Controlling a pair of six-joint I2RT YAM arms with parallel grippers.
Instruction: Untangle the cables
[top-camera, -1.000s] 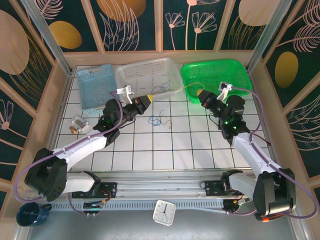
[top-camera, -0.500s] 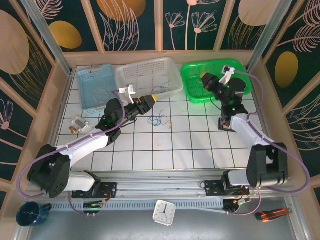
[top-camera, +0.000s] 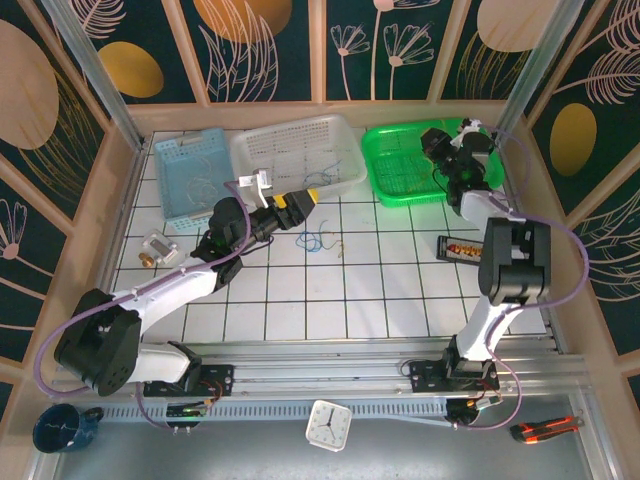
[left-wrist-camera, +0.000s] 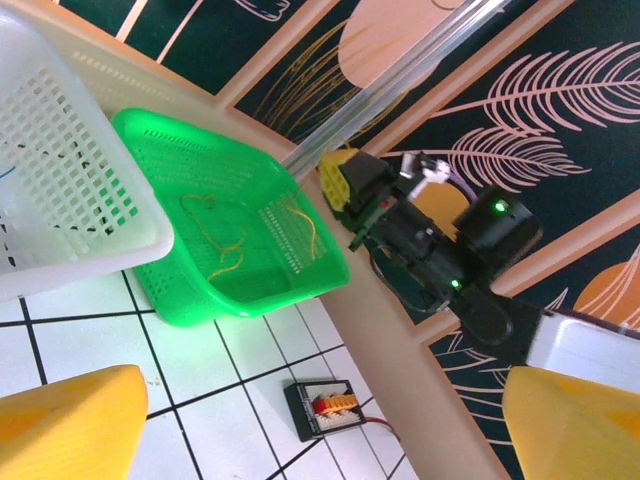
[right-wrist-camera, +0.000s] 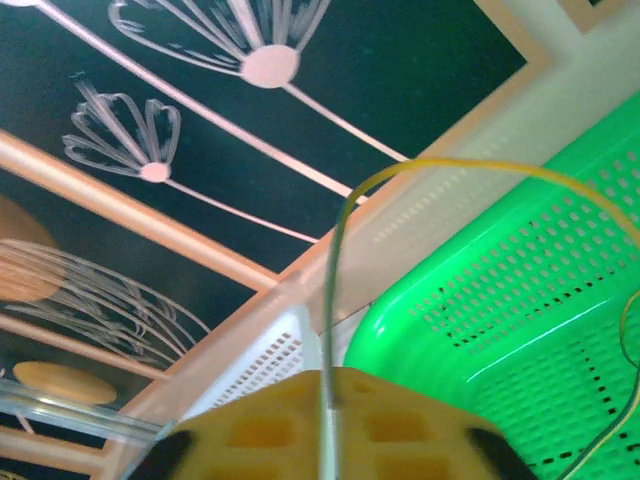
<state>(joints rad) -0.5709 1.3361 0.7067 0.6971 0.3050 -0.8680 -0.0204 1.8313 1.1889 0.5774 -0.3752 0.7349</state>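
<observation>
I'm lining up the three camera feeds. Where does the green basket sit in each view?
Top external: green basket at the table's far right corner, white basket at its left.
Left wrist: left of centre, white basket at its left.
Right wrist: lower right, behind the yellowish cable held in the right gripper.
Shared landmark: the white basket beside it.

Bare tiles (top-camera: 380, 290) ring the cables (top-camera: 318, 240); the white basket (top-camera: 300, 150) stands just behind.

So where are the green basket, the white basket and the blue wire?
green basket (top-camera: 405, 176), top view, yellow cables on mesh floor
white basket (top-camera: 295, 150), top view, bare floor
blue wire (top-camera: 311, 240), top view, curled middle
</observation>
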